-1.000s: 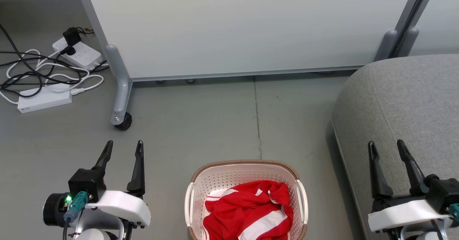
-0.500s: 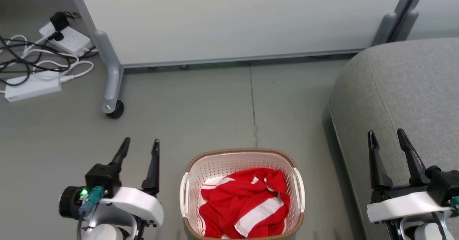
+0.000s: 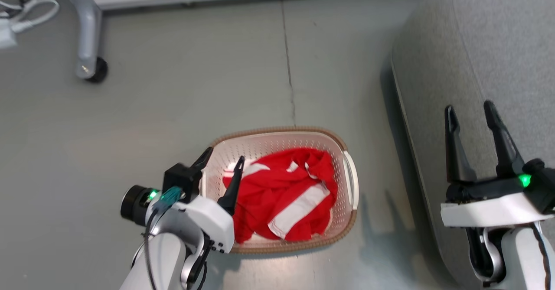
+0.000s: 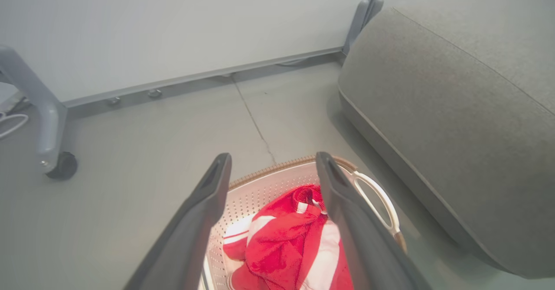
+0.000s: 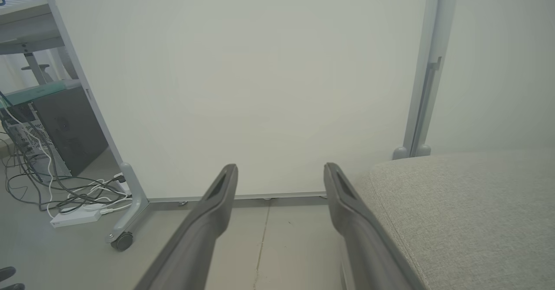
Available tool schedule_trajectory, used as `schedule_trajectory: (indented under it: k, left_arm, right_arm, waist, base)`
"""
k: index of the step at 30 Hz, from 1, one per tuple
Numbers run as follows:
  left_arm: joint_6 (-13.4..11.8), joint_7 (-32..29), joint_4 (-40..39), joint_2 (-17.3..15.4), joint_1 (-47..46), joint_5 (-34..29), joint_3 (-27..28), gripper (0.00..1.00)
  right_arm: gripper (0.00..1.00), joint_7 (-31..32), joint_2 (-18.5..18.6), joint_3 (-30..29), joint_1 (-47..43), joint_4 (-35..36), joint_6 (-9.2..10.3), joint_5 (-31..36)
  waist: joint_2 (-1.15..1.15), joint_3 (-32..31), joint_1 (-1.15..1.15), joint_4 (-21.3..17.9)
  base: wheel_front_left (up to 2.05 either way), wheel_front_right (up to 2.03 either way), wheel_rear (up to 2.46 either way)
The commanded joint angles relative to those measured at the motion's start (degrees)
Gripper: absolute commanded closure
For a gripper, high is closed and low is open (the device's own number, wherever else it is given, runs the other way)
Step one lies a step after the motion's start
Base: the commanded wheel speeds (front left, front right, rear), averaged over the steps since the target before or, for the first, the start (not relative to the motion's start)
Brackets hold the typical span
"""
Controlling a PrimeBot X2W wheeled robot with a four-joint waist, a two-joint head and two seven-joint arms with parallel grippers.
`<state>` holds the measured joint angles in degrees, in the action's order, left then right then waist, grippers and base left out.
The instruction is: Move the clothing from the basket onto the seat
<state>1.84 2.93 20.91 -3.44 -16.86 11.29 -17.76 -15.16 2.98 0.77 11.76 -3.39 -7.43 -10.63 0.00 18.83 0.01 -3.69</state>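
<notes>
The seat occupies the right of the head view, cut off by the top and right edges. The basket stands on the floor near the seat, not touching it. All visible clothing lies bunched inside the basket. The left gripper hovers over the basket's left rim, jaws fully spread and empty, apparently positioned to descend on the fabric. The right gripper hangs above the seat edge, equally wide and empty. The left arm hides the basket's near-left wall. The garment count cannot be determined.
</notes>
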Motion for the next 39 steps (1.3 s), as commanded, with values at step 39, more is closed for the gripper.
schedule_trajectory:
  k: [39]
  left_arm:
    - [1.58,-7.58,49.07,-6.82,-38.44,-4.99,-12.98,0.00]
  right_arm:
    - [0.00,-0.17,-0.29,8.86,13.79,8.46,-0.11,-7.70]
  waist:
    - [0.00,34.96,-0.01,-16.81]
  base:
    - [0.00,0.00,0.00]
